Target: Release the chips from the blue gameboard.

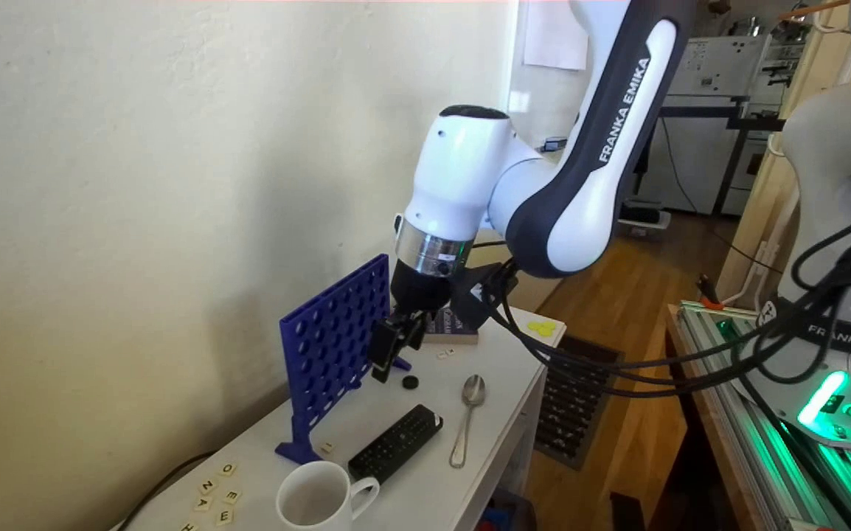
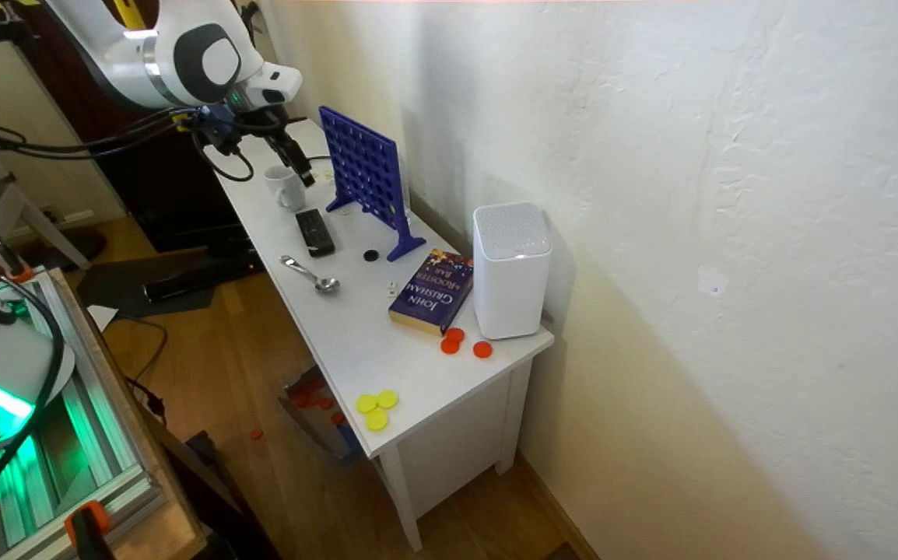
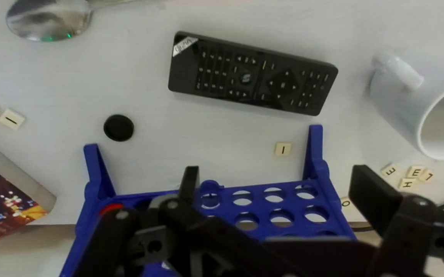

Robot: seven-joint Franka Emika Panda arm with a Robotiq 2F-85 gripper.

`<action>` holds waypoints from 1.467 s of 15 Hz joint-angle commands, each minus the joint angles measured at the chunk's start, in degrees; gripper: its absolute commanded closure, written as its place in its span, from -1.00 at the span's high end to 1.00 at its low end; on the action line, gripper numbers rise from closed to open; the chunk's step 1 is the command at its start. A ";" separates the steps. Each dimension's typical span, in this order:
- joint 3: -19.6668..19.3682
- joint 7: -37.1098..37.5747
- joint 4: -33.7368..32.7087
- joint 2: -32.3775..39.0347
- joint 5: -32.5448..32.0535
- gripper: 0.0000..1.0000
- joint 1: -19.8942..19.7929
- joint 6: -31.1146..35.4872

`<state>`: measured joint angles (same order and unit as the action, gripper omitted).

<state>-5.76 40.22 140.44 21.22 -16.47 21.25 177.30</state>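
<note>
While the pincer (image 3: 276, 182) hangs, jaws wide apart and holding nothing, near the blue gameboard (image 2: 362, 166), upright on the surface (image 2: 356, 334) with a red chip (image 3: 110, 209) showing at one end, an off-centre push could topple the thin gameboard, leaving the chip trapped.

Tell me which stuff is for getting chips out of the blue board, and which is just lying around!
For the job: gripper, blue gameboard, red chip in it.

Lying about: remote, spoon, mug, book, letter tiles, white box, and loose red discs, yellow discs and black disc, maybe chips already out.
</note>
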 commanded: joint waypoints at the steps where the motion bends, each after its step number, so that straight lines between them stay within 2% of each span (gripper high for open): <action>1: -1.44 0.51 -1.77 1.66 0.00 1.00 1.96 0.00; 3: -2.44 1.14 -4.11 4.40 0.00 1.00 3.86 0.04; 7: -2.73 1.27 -4.95 5.57 0.00 1.00 4.07 0.28; 9: -5.87 1.19 -6.81 7.82 -1.55 1.00 6.25 -0.12; 13: -6.36 -1.02 -8.89 11.02 -0.91 1.00 5.52 0.20; 14: -6.81 -5.81 -9.21 12.07 4.08 1.00 6.52 0.83; 16: -7.89 -8.47 -10.37 14.07 5.83 1.00 7.35 1.59; 22: -6.02 -17.84 -12.23 18.10 13.34 1.00 5.72 7.04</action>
<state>-12.34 26.73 129.82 36.62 -7.11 27.05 181.10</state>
